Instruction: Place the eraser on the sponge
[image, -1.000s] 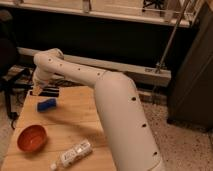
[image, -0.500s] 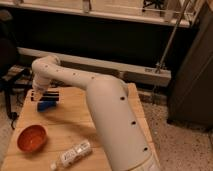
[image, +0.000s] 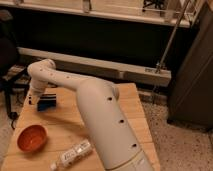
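Observation:
The blue sponge (image: 48, 106) lies on the wooden table (image: 130, 107) near its far left corner. A dark strip along the sponge's far edge looks like the black eraser (image: 48, 98). Whether it rests on the sponge or just behind it I cannot tell. My gripper (image: 34, 98) hangs from the white arm (image: 100, 115) at the left end of the sponge and eraser, low over the table. The wrist hides the place where it meets them.
An orange bowl (image: 32, 138) sits at the front left of the table. A clear plastic bottle (image: 72, 155) lies on its side near the front edge. The arm's thick link crosses the table's middle. A black chair (image: 7, 60) stands off to the left.
The arm has swung left and lowered, bringing the gripper down to the left end of the sponge. The bowl and bottle have not moved.

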